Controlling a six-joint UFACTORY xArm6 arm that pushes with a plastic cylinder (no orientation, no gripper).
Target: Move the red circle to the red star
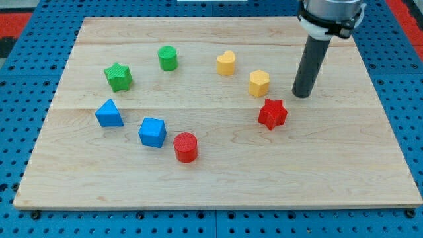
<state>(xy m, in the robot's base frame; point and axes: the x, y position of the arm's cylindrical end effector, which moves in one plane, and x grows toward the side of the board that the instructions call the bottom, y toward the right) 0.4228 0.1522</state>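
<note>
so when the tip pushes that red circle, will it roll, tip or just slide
The red circle stands on its flat end, squat, so it probably slides rather than rolls or tips. Its round side may slip off my tip if pushed off-centre. The board looks smooth.

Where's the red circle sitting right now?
The red circle sits low in the view's centre, just right of the blue cube and well left of the red star. My tip is up beside the star, far from it.
</note>
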